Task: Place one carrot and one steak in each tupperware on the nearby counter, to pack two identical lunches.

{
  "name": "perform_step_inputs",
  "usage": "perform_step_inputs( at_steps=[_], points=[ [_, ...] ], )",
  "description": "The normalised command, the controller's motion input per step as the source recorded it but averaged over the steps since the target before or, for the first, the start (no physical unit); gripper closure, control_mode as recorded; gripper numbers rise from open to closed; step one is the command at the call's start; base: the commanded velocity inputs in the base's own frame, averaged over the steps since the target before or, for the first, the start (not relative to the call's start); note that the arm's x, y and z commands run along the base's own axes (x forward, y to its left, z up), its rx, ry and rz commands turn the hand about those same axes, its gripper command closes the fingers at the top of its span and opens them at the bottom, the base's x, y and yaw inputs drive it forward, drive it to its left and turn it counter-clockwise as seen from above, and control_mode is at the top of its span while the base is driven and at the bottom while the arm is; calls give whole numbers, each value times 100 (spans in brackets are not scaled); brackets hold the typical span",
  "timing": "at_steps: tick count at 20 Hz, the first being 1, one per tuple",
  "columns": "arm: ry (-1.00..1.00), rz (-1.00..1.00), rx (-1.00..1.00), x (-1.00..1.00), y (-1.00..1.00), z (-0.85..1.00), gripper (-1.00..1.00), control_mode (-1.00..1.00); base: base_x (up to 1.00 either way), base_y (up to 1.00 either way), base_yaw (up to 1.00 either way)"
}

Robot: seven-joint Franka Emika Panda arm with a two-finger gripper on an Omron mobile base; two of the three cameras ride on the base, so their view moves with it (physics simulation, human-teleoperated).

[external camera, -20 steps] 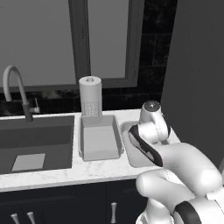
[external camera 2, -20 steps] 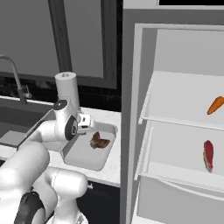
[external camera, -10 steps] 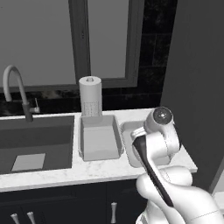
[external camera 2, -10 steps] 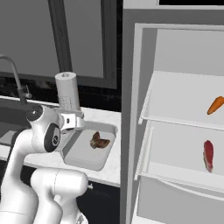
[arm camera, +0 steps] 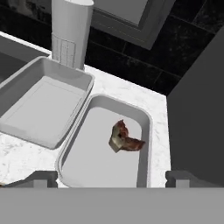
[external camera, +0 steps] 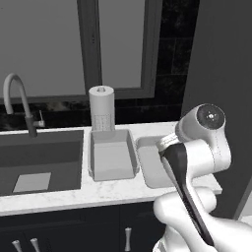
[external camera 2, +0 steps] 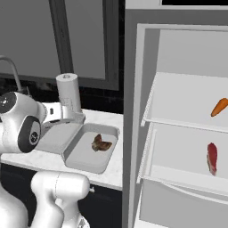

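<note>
My left base camera sits behind the arm and looks forward and down across the counter, taking in the sink and paper towel roll. My right base camera faces the same counter from the other side, plus the open fridge. My hand camera looks down from close by. All three share the two tupperware trays.

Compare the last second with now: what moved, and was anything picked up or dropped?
Only the arm moved: it swung and rose, its upper joint shifting right in the left base view and left in the right base view. Nothing was grasped or released. The brown steak stayed in its tupperware; the carrot and red steak stayed shelved.
</note>
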Motion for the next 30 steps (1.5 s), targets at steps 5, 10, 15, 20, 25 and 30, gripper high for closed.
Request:
perform_step_inputs(
  at_steps=[5, 10, 15, 20, 25, 30],
  points=[
    [0, 0, 0, 0, 0, 0, -100, 100, -100, -23, 4],
    [0, 0, 0, 0, 0, 0, -100, 100, -100, -84, -13],
    [0, 0, 0, 0, 0, 0, -100, 100, -71, -100, -29],
    [0, 0, 0, 0, 0, 0, -100, 100, -6, -97, -26],
    [0, 0, 0, 0, 0, 0, -100, 100, 86, -12, -4],
    [-2, 0, 1, 59, 4, -17, -100, -100, 40, 0, 0]
  ],
)
